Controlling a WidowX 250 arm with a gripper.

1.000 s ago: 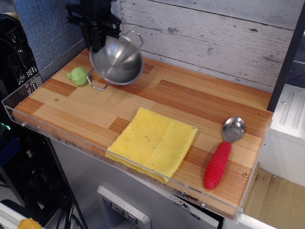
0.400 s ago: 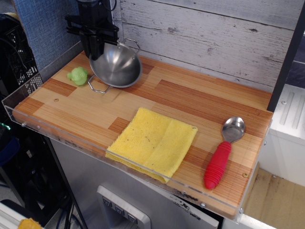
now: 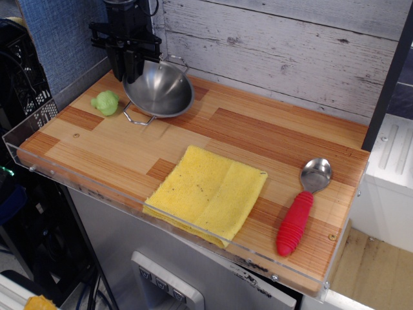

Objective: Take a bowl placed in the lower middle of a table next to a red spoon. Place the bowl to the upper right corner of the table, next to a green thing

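On the far left of the worktop (image 3: 271,139) sits one green thing (image 3: 105,102), a small pale lump, unmoved over the last second. Just right of it is the one bowl (image 3: 159,90), and this is what has changed: a second ago it hung tilted and higher in the frame, its mouth tipped toward the camera; now it is lower and closer to level, its underside at or very near the planks, and one wire handle (image 3: 137,116) lies against the wood. The single end effector (image 3: 132,61) is above the bowl's back-left rim, fingers closed on that rim as far as the view shows, so the bowl is not yet released. I judge the placement nearly done: the bowl is already beside the green thing in the corner the task names, and what remains is letting go and withdrawing without dragging the rim.

Further right lies one yellow cloth (image 3: 208,190), folded at the front edge, unchanged. At the far right is one red spoon (image 3: 301,210), metal head pointing away from the camera, well apart from the bowl and also unchanged.
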